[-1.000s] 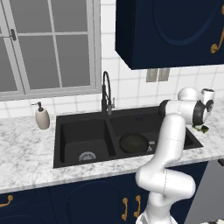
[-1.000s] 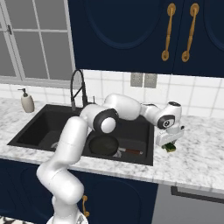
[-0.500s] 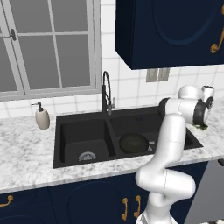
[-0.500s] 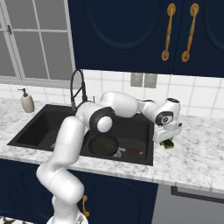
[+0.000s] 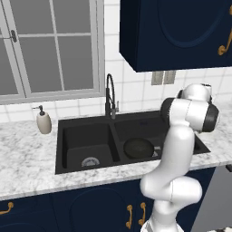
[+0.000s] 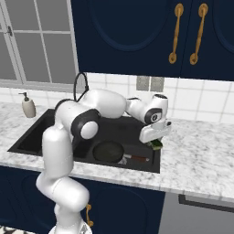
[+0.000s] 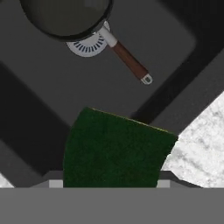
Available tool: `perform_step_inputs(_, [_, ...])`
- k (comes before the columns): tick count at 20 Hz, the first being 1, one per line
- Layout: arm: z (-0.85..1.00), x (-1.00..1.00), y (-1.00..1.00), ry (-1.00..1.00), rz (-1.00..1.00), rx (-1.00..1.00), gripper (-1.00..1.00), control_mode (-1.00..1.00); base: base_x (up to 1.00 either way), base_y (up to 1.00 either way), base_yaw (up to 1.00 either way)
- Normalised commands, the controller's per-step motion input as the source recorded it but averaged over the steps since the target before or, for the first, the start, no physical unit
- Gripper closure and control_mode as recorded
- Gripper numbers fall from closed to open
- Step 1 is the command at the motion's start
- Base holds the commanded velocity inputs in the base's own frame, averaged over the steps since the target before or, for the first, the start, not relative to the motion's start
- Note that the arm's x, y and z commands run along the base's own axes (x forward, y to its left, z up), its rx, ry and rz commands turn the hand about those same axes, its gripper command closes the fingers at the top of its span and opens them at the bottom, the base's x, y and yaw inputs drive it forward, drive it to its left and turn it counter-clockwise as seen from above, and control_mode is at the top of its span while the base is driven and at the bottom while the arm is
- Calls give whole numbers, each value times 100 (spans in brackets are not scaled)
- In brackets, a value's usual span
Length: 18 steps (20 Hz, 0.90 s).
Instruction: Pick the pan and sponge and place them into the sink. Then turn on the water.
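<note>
Round black frying pan (image 6: 108,151) with reddish-brown handle already lies in the matte black double sink (image 6: 41,132), below the gripper (image 6: 156,141). Gripper is clamped on the dark-green-topped sponge (image 7: 114,148), carried over the basin edge beside the marble tabletop (image 6: 201,151) — drop pending. Gooseneck faucet (image 5: 110,96) dry — water not on.

We found the pan (image 6: 108,151) lying in the sink's (image 6: 41,132) right basin, the sponge (image 6: 156,144) at its three o'clock, over the rim.
</note>
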Motion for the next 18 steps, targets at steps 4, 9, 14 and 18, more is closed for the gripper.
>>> perform_step_inputs(4, [0,-21,100,-1,0,-7,100,-100,0,0,0])
perform_step_inputs(9, [0,-6,100,0,0,-9,100,-100,0,0,0])
perform_step_inputs(14, [-19,4,100,0,0,-7,100,-100,0,0,0])
perform_step_inputs(18, [-32,2,98,0,0,0,100,-100,0,0,0])
